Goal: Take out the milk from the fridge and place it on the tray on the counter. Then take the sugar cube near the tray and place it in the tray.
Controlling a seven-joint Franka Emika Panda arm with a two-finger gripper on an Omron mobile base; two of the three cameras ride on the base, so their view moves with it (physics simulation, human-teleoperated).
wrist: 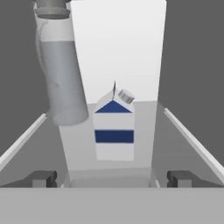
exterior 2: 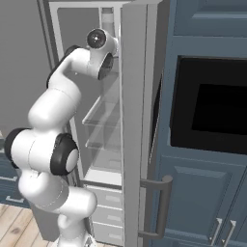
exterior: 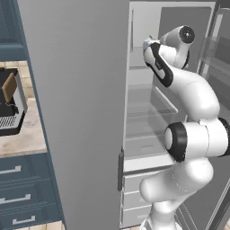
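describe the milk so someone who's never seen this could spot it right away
Look inside the open fridge, on the shelf the gripper is facing. The milk stands upright there, a small white gable-top carton with a blue band and a grey cap. Its neighbour, to its left in the hand view, is a taller clear bottle, round rather than boxy.

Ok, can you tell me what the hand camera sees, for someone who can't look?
A white milk carton with a blue band stands upright on a fridge shelf, ahead of the open end effector. A clear bottle stands beside it.

You see a clear bottle (wrist: 61,74) standing on the shelf.
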